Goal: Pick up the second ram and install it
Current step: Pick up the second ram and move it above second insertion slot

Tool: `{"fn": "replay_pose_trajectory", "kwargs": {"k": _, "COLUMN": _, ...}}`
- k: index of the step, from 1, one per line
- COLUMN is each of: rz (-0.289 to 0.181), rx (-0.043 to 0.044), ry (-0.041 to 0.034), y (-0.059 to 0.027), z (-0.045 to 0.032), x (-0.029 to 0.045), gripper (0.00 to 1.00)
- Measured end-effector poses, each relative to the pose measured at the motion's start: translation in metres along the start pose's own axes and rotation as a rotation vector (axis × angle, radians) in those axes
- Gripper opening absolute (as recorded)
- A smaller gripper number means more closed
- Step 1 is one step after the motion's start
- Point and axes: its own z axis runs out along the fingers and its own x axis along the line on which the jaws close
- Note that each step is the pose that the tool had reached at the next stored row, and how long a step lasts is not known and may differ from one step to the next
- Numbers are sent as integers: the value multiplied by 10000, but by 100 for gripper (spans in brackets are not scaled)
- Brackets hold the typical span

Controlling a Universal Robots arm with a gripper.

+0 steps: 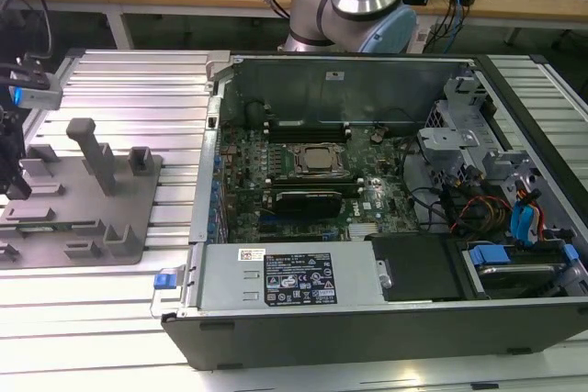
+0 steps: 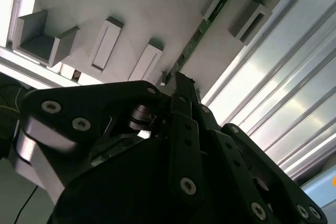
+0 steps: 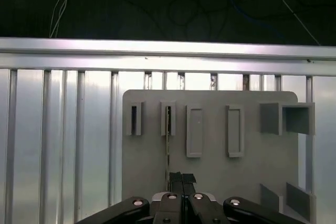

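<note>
Gripper (image 3: 182, 177) hangs over the grey holder tray (image 3: 152, 182), fingers drawn tight together with no gap between them, tips just beside the near end of the second ram (image 3: 168, 150). That green stick stands on edge in the tray, its far end in a slotted post (image 3: 172, 124). The open computer case (image 1: 367, 323) lies toward the exterior view's right.

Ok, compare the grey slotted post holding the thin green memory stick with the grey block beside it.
The grey slotted post has a dark open slot; the grey block has none. The post is shorter, the block longer. The post holds the green memory stick; the block holds nothing. Both stand on one grey tray.
</note>
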Motion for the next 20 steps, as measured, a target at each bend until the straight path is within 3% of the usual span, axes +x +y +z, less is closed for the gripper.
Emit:
{"fn": "replay_pose_trajectory", "kwargs": {"k": 10, "rz": -1, "rx": 0, "ry": 1, "y": -2, "z": 61, "x": 9, "gripper": 8}}
{"fn": "replay_pose_trajectory", "kwargs": {"k": 20, "rz": -1, "rx": -2, "ry": 2, "y": -5, "z": 235, "x": 50, "gripper": 8}}
